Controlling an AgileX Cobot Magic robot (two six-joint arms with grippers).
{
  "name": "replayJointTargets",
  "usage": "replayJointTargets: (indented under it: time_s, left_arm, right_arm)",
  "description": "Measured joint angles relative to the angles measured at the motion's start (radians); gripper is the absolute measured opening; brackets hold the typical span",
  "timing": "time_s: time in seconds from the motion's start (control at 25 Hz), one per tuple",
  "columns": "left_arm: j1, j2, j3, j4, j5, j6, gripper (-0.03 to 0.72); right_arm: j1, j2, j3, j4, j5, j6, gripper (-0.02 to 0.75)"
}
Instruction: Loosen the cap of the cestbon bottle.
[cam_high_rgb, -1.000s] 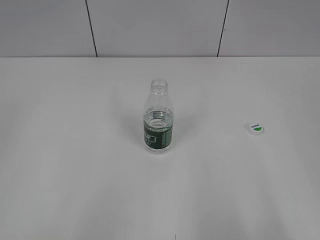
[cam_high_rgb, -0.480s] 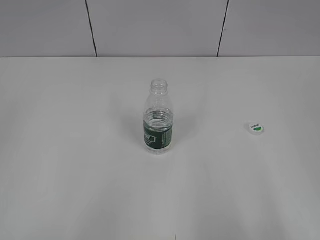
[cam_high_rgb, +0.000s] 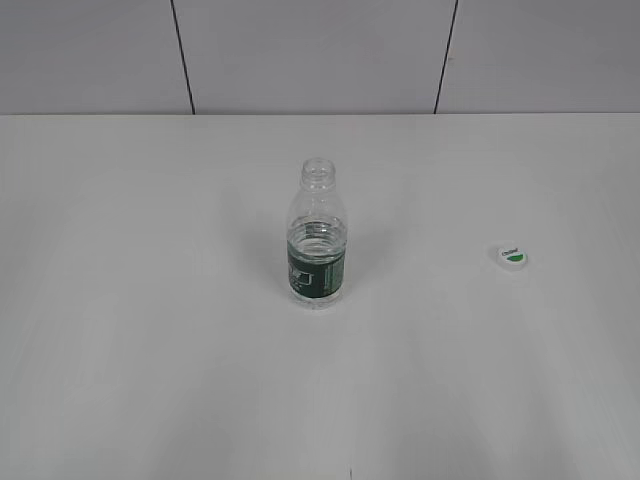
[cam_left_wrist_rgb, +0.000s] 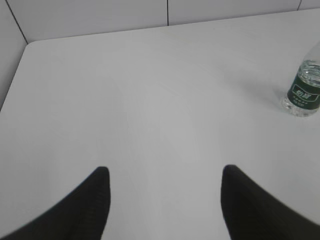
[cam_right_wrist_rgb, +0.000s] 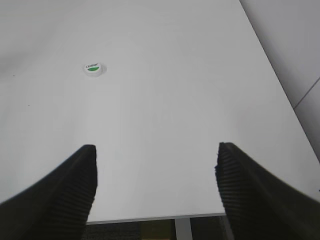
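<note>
The cestbon bottle (cam_high_rgb: 318, 240) stands upright in the middle of the white table with its threaded neck bare and no cap on it. Its lower part shows at the right edge of the left wrist view (cam_left_wrist_rgb: 302, 90). The cap (cam_high_rgb: 512, 257) lies flat on the table to the bottle's right, green patch up. It also shows in the right wrist view (cam_right_wrist_rgb: 93, 69). My left gripper (cam_left_wrist_rgb: 165, 172) is open and empty, well short of the bottle. My right gripper (cam_right_wrist_rgb: 156, 150) is open and empty above the table's near edge, apart from the cap. Neither gripper shows in the exterior view.
The white table (cam_high_rgb: 150, 330) runs back to a grey panelled wall (cam_high_rgb: 320, 50). The table's near edge and a leg (cam_right_wrist_rgb: 182, 227) show in the right wrist view, and its right edge runs along a wall.
</note>
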Motion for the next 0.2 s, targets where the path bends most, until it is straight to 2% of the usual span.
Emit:
replayJointTargets:
  time_s: [0.2]
  left_arm:
    - [0.000, 0.000, 0.000, 0.000, 0.000, 0.000, 0.435]
  right_arm:
    - [0.000, 0.000, 0.000, 0.000, 0.000, -0.001, 0.564]
